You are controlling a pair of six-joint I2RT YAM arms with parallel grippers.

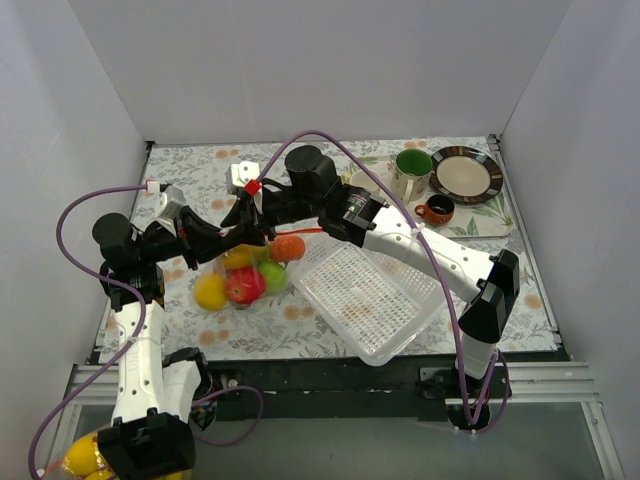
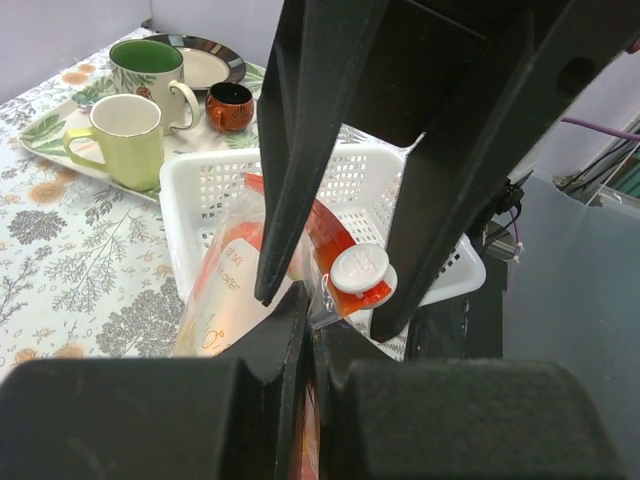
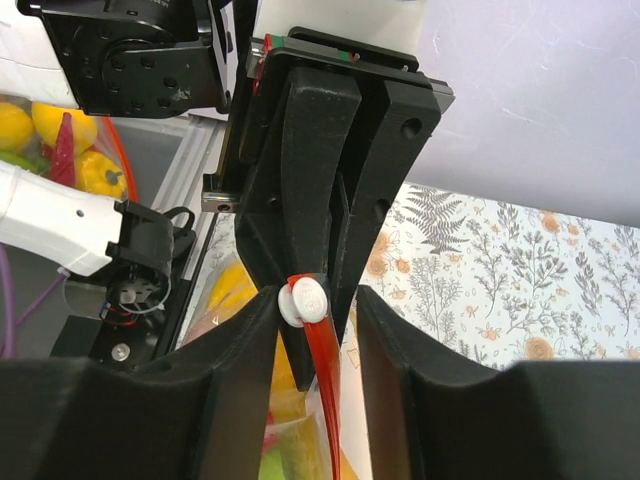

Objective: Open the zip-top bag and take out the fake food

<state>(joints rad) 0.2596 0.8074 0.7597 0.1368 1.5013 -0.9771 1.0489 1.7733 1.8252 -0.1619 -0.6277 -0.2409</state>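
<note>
The closed left gripper [image 2: 308, 320] is pinching the soft, slippery clear zip-top bag [image 2: 225, 290] of glossy plastic fruit [image 1: 245, 285] near the table [image 1: 190, 165]'s left edge. The half-open right gripper [image 3: 315, 300] is straddling its white slider [image 3: 303, 300], likely the best hold.

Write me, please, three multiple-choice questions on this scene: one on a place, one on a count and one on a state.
1. Seen from above, where is the white basket relative to the bag?
A. To its right
B. To its left
C. Stacked on top of it

2. How many cups stand on the tray?
A. One
B. Three
C. Five

3. What is the left gripper doing?
A. Hanging open
B. Shut on the bag's top edge
C. Holding a cup

Answers:
1 A, since the top view shows the basket on the right of the bag.
2 B, since there are two large ones and a small brown one.
3 B, since the left wrist view shows its fingers pinching the plastic between them.
</note>
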